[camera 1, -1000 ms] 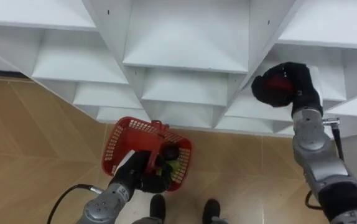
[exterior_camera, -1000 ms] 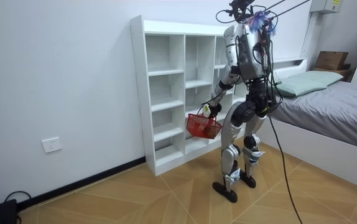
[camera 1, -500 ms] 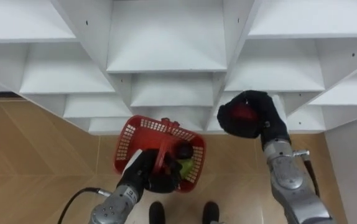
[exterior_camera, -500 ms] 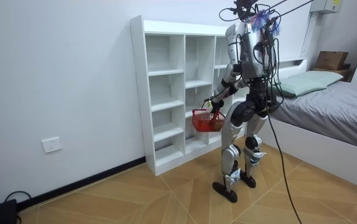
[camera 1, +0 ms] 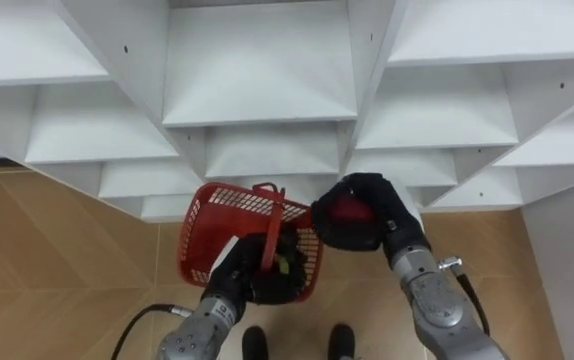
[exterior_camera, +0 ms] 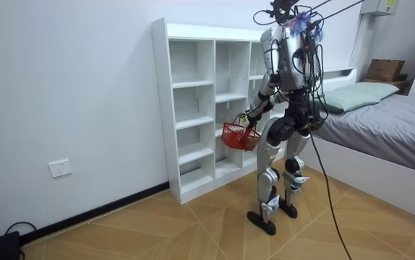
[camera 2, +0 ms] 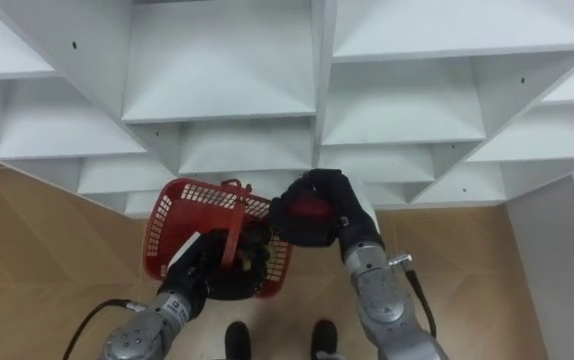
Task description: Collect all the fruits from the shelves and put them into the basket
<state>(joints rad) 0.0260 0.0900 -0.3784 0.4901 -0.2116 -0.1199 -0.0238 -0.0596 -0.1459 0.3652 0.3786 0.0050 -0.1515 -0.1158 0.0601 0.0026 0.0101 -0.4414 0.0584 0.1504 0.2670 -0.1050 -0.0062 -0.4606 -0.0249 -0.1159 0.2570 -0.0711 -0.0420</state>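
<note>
I stand facing the white closet (camera 1: 267,90), close to its open shelves. My left hand (camera 1: 252,280) is curled round the handle of a red plastic basket (camera 1: 207,230) and carries it in front of me; a dark fruit and a green fruit (camera 1: 289,264) lie inside. My right hand (camera 1: 362,210) is shut on a red fruit (camera 1: 348,211) and hovers at the basket's right rim. In the room view the basket (exterior_camera: 238,136) hangs at hip height before the shelving (exterior_camera: 193,108).
The closet's shelf boards (camera 2: 227,70) spread out just ahead and look bare. Wooden floor (camera 1: 57,260) lies below. A bed (exterior_camera: 388,123) stands at the room view's right, to my right.
My right hand has carried the red fruit leftward from the right-hand shelves to the basket's rim. The left hand has raised the basket a little.
</note>
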